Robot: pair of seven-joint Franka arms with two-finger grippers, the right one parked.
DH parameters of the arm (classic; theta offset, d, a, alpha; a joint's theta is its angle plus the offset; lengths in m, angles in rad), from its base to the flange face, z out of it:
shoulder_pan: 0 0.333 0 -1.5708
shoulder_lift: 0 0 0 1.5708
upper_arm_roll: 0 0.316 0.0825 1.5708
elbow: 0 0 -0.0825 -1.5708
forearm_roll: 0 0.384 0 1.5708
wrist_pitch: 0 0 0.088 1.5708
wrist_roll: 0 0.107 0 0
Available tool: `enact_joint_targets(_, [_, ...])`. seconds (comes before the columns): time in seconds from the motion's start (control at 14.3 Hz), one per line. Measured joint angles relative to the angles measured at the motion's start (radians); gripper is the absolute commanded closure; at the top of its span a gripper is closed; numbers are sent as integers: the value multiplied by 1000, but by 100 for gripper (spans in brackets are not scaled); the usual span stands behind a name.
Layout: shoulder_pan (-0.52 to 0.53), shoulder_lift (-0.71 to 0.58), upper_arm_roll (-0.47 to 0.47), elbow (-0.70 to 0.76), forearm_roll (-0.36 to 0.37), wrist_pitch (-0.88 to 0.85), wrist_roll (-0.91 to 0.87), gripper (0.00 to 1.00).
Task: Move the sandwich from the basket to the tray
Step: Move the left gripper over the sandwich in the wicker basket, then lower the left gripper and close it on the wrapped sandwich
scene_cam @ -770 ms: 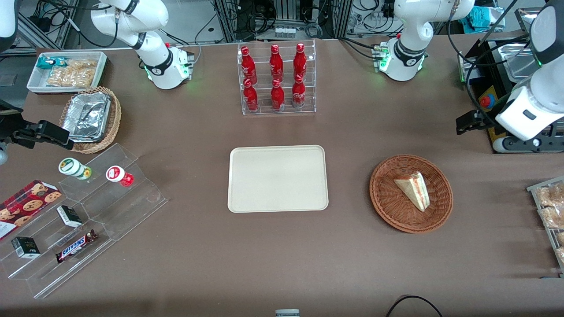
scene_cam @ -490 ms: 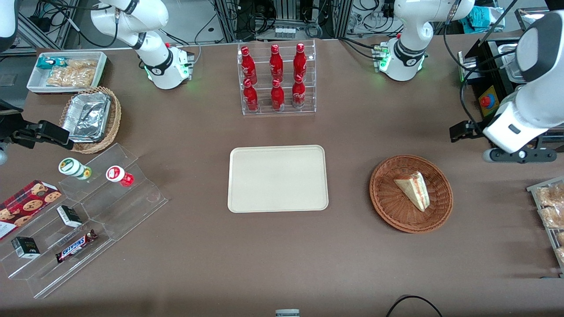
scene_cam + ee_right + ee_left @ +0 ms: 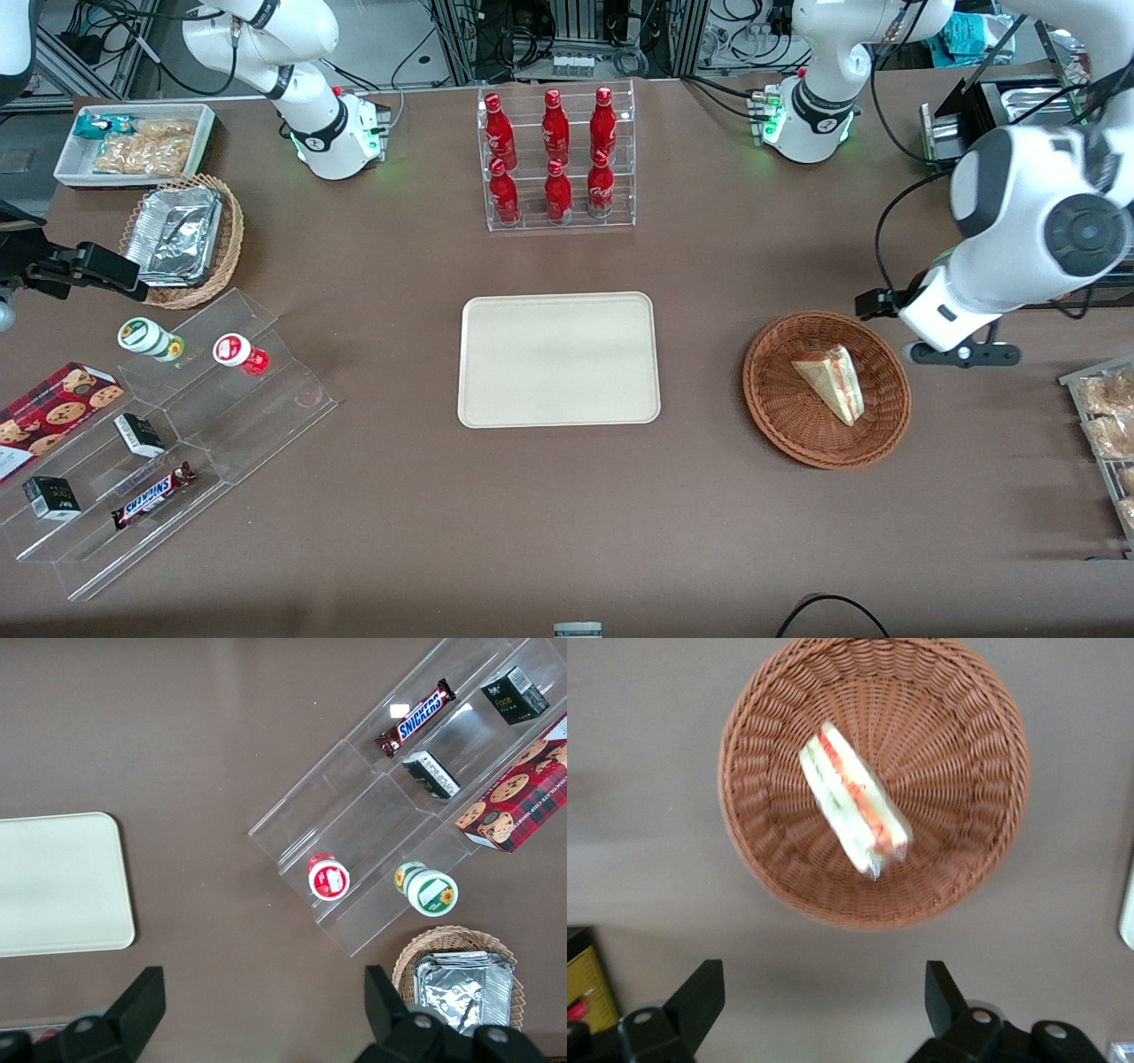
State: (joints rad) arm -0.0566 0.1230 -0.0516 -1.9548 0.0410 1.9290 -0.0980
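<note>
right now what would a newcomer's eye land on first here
Probably the sandwich lying alone in the basket, beside the bare tray at the table's middle. The gripper hangs open above the table just off the basket's rim. Farther from the camera, red bottles fill a clear rack.

Sandwich in basket, hand beside.
</note>
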Motion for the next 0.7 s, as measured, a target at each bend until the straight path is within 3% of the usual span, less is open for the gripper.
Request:
enact_joint_targets(0.35, [-3, 6, 0, -210, 0, 344, -258, 0])
enact_joint_targets(0.7, [-29, 81, -4, -274, 1, 575, -711, 0])
